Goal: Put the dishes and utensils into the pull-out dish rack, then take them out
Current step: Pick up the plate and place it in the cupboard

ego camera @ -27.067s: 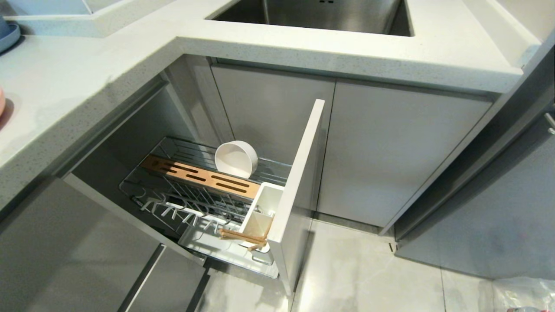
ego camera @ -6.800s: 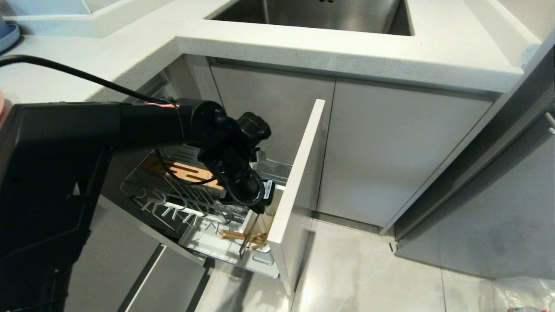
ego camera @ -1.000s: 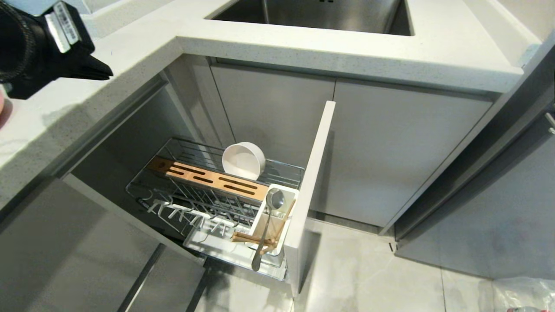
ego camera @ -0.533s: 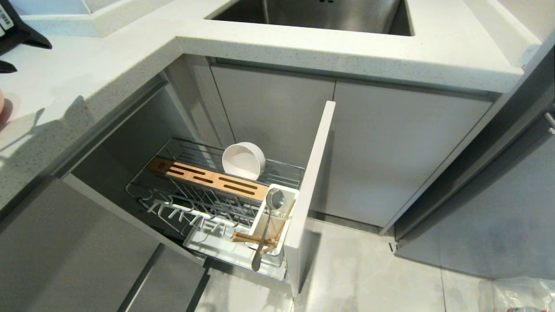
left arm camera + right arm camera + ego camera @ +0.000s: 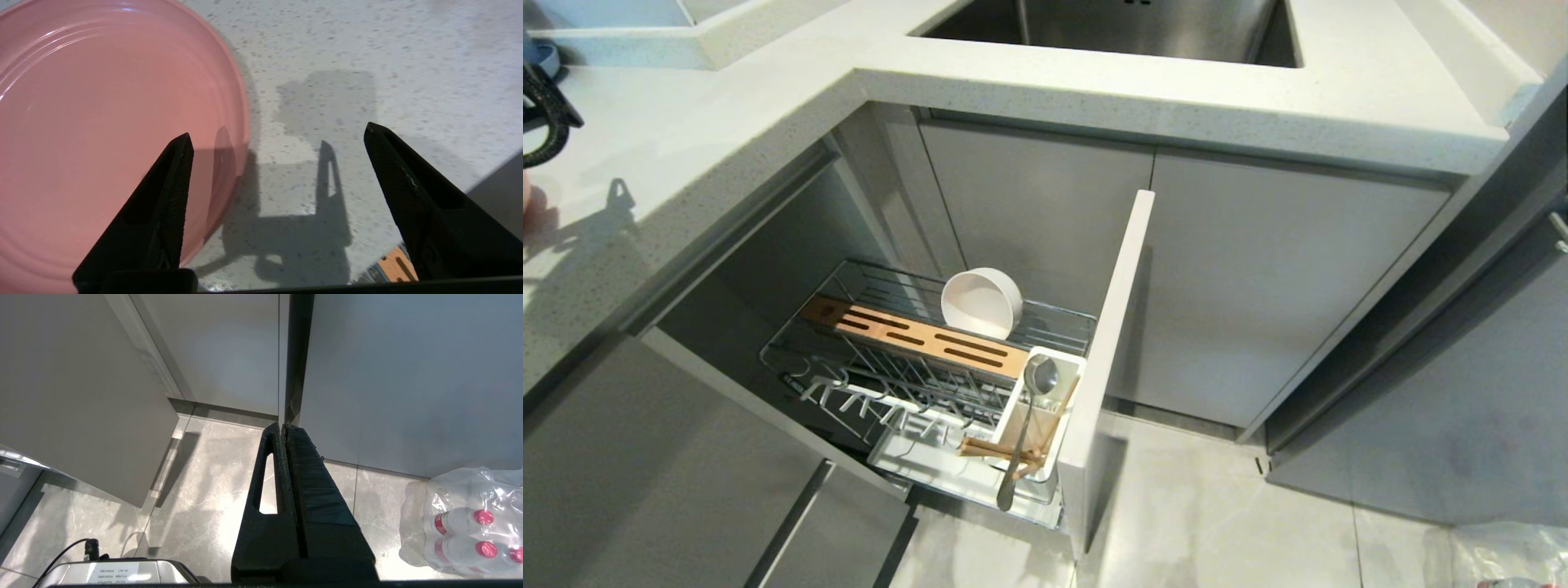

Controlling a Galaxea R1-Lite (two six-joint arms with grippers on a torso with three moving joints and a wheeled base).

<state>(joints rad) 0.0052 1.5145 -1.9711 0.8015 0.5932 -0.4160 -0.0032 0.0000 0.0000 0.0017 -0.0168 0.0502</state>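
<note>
Right gripper (image 5: 284,426) was parked low over the floor, fingers pressed together, empty. Pull-out dish rack (image 5: 915,384) stood open. At its near end, by the cabinet front, the utensil cup (image 5: 1037,408) held the chopsticks (image 5: 996,451) and spoon (image 5: 1025,433). Beyond the wooden strip (image 5: 915,333), the white bowl (image 5: 982,302) sat tilted on the wires. Far left, left gripper (image 5: 278,130) hung over the countertop (image 5: 347,61), fingers apart and empty, one above a pink plate (image 5: 102,122).

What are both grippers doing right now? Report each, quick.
Left gripper: open, empty, over the countertop beside the pink dish.
Right gripper: shut, holding nothing, parked pointing down at the floor.
</note>
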